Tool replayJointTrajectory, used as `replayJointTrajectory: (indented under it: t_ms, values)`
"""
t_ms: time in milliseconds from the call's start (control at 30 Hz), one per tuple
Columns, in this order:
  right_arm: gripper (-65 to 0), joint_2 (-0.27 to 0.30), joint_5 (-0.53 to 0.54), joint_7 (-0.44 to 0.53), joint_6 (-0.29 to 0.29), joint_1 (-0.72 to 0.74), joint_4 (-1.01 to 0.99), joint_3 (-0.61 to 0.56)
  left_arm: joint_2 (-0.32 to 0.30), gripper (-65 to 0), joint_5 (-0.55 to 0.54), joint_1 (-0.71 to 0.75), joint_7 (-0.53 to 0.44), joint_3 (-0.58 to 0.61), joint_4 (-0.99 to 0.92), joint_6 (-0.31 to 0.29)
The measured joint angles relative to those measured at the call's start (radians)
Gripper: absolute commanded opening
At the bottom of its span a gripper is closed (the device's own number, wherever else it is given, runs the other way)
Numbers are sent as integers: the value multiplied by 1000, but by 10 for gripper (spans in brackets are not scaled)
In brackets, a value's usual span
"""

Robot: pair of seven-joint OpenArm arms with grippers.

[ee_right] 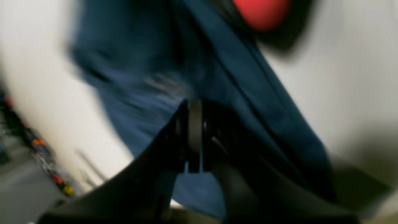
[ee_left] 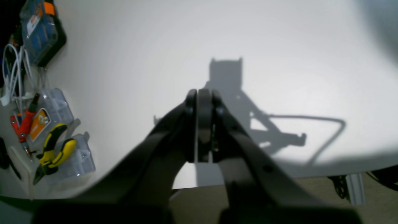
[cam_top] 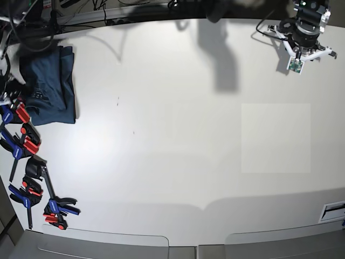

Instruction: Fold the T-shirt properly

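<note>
The white table [cam_top: 178, 140] is smooth and matte, taking up nearly the whole room view. At its far left corner lies the T-shirt [cam_top: 49, 86], dark navy cotton folded into a rumpled rectangle. Along the left edge sit blue-and-red clamps [cam_top: 27, 143]. The left gripper [ee_left: 200, 96] hangs over bare table, its black jaws pressed together and holding nothing. The right gripper [ee_right: 194, 107] shows in a blurred wrist view right above the navy cloth, jaws together; whether they pinch fabric I cannot tell. Yellow-handled pliers [ee_left: 51, 152] lie beside clear plastic boxes [ee_left: 56, 109], whose labels are unreadable.
</note>
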Motion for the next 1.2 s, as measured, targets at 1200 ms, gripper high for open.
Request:
replayJointTrajectory:
  t_ms: [1200]
  values:
    - [-650, 58, 174, -142, 3, 198, 821, 295, 0, -650, -2, 3, -5, 0, 0, 45]
